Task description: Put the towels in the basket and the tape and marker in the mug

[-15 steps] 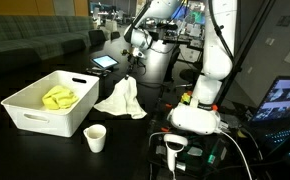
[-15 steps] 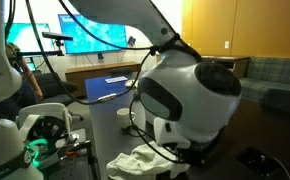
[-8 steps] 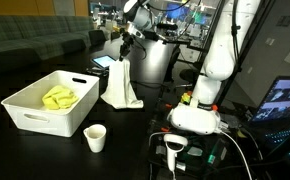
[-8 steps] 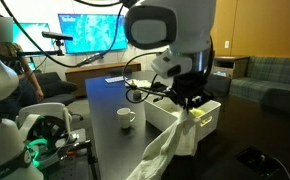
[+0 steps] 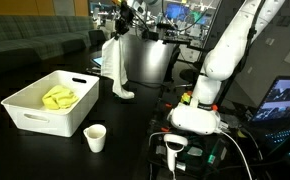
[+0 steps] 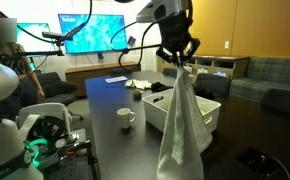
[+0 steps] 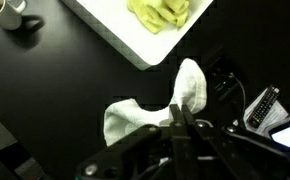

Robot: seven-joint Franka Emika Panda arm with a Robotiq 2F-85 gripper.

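Your gripper (image 5: pixel 122 20) is clamped on the top of the white towel (image 5: pixel 114 65), which hangs straight down. Its lower end touches the table (image 5: pixel 135 125). In the wrist view, the yellow towel (image 7: pixel 163 12) lies inside the basket (image 7: pixel 113 32), at 12 o'clock from the white towel. In an exterior view, the mug (image 5: pixel 95 138) stands upright at 4 o'clock from the basket, just beside it.

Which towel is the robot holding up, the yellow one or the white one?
The white towel, hanging down from the pinched-shut fingers. The yellow towel just lies bunched inside the basket.
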